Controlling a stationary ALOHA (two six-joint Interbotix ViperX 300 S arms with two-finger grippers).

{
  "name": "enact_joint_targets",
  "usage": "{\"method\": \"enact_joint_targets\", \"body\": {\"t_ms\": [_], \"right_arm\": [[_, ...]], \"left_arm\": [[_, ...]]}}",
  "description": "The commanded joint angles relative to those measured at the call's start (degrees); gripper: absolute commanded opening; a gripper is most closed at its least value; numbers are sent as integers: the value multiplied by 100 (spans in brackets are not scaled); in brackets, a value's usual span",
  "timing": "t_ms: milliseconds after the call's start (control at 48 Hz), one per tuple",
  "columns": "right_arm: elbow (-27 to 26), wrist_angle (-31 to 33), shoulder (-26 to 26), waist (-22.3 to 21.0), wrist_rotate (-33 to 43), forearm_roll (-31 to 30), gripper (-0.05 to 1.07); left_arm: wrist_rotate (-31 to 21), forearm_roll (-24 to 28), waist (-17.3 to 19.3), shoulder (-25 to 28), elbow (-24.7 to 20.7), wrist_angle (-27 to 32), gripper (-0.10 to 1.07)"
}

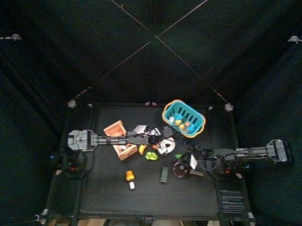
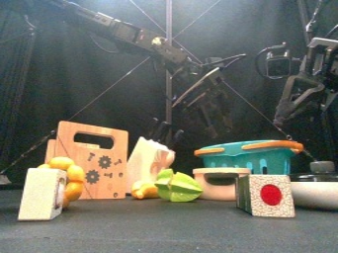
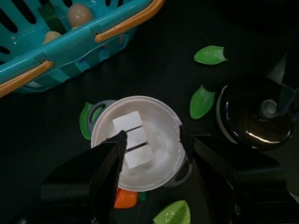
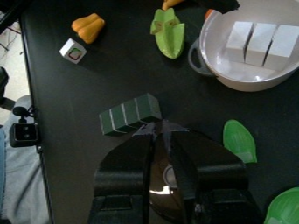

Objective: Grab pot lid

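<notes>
Table [image 1: 106,190], black and small, carries the whole set inside the black curtains. Left arm reaches in from the left past the middle; right arm stands at the right side.

Basket [image 3: 65,39], teal with orange handles, sits at the far right part of the table and holds an egg-like item [image 3: 79,14]. Open wooden box with a handle slot and printed gear shapes stands upright at front left. White bowl [image 3: 138,140] holds pale blocks and lies directly under the left gripper [image 3: 158,166], whose jaws stand apart, one on each side of the bowl, gripping nothing visible.

Pot lid [image 4: 176,175], dark and glossy with a small central knob, lies flat on a white pan at the right, beside the white bowl. The right gripper [image 4: 176,171] hangs directly over it. In the right wrist view its two jaws stand on the two sides of the knob, partly parted; whether they touch the knob cannot be told. In the left wrist view the lid lies clear of the left jaws, just beyond the bowl.

Smaller items: green leaf-shaped pieces [image 3: 211,55] near the lid, a dark green block [image 4: 126,115], a white cube with a red disc [image 2: 268,195], orange fruit [image 2: 63,176], a green star-shaped fruit [image 2: 177,187].

No readable writing or brand found; only the gear marks and the red disc.
</notes>
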Motion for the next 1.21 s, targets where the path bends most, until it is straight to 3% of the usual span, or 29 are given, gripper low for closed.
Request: {"method": "enact_joint_targets", "body": {"t_ms": [0, 208, 375, 542, 792, 979, 1083, 1188], "right_arm": [[-70, -18, -18, -9, -9, -35, 59], [-369, 62, -35, -9, 9, -62, 59], [-817, 923, 26, -264, 334, 0, 59], [-1116, 1582, -18, -483, 1125, -554, 59], [-1160, 1714, 44, -457, 2997, -2039, 59], [-1195, 2355, 167, 88, 4166, -2742, 59], [-1195, 2716, 237, 360, 4737, -3138, 59], [-1187, 2786, 352, 993, 5317, -3533, 59]], "left_arm": [[9, 18, -62, -387, 79, -35, 88], [9, 132, -264, -1239, 993, -571, 88], [-18, 88, -229, -2162, 2153, -1406, 88], [9, 105, -158, -3032, 3366, -2004, 88], [0, 527, 308, -4456, 4843, -2689, 88], [-9, 1072, 404, -5124, 5599, -2962, 88], [-44, 993, 536, -5300, 5871, -3208, 88], [0, 844, 562, -5335, 6267, -3911, 88]]}}
